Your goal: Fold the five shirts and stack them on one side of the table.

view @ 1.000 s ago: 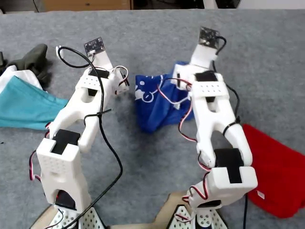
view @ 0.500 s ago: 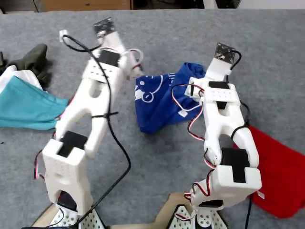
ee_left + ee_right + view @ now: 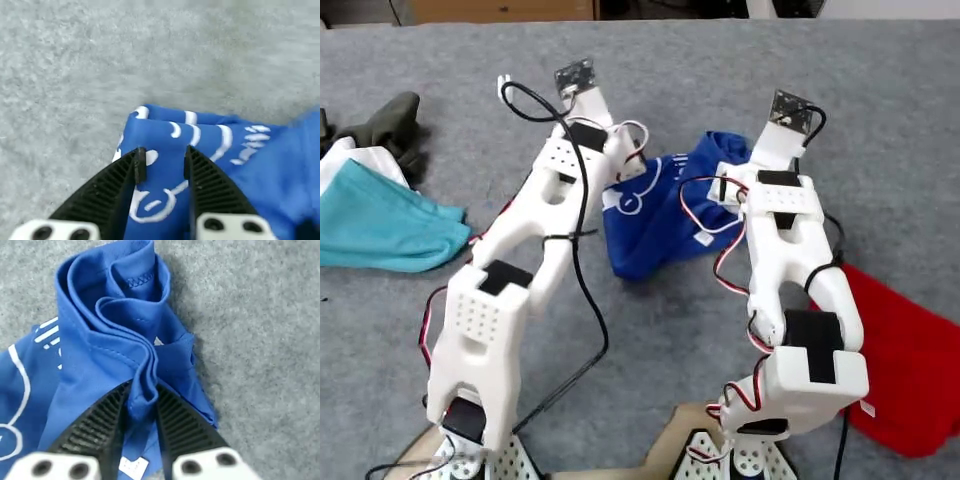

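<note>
From above, the blue shirt (image 3: 655, 225) lies bunched at the middle of the counter (image 3: 880, 120). A teal shirt (image 3: 380, 225) sits at 9 o'clock, a red shirt (image 3: 905, 370) at 4 o'clock and a dark garment (image 3: 390, 122) at 10 o'clock. The left arm (image 3: 555, 200) meets the blue shirt's 10 o'clock edge. The right arm (image 3: 780, 220) covers its 2 o'clock side.

In the left wrist view, the left end effector (image 3: 162, 161) stands slightly parted, its jaws straddling the printed corner without pinching it. It probably needs to go lower and bite close to the corner's edge, catching every layer there.

In the right wrist view, the right end effector (image 3: 142, 390) is clamped on a raised ridge of blue cloth beside the rolled collar. That bite looks narrow. Once both sides are held, the shirt should be drawn apart slowly and evenly so it spreads flat before any fold. A sharp tug could slide the ridge free or drag the whole bundle along.
</note>
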`<state>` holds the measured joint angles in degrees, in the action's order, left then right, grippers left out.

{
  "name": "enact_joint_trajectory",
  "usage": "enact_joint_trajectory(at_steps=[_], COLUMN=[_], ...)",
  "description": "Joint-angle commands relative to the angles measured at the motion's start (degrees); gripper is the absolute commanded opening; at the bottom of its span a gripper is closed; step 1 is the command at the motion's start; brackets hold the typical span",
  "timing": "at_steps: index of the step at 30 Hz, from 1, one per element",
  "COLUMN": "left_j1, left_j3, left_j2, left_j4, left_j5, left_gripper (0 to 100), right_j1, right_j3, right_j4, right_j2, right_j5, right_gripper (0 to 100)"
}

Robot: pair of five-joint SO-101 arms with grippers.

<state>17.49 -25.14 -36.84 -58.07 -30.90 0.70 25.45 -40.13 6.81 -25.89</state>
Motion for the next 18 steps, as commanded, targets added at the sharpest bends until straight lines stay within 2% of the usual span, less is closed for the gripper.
enact_joint_trajectory(at_steps=[1,4,9,18], left_j1=[-3.2,-5.1,-8.1,-9.0], left_j3=[-5.2,-8.9,-21.4,-41.7], left_j2=[-2.3,-6.7,-13.1,-24.2], left_j4=[0.5,-0.4,-9.1,-19.9], left_j5=[-0.4,-0.5,-4.0,-4.0], left_gripper=[14,14,14,14], right_j1=[1.2,1.2,1.2,1.4], right_j3=[0.0,0.0,0.0,0.0], right_j4=[1.1,1.1,1.1,-0.1], right_j2=[-0.3,-0.3,-0.5,-0.7], right_j5=[0.7,0.7,0.7,0.7], right_gripper=[0.5,0.5,0.5,0.5])
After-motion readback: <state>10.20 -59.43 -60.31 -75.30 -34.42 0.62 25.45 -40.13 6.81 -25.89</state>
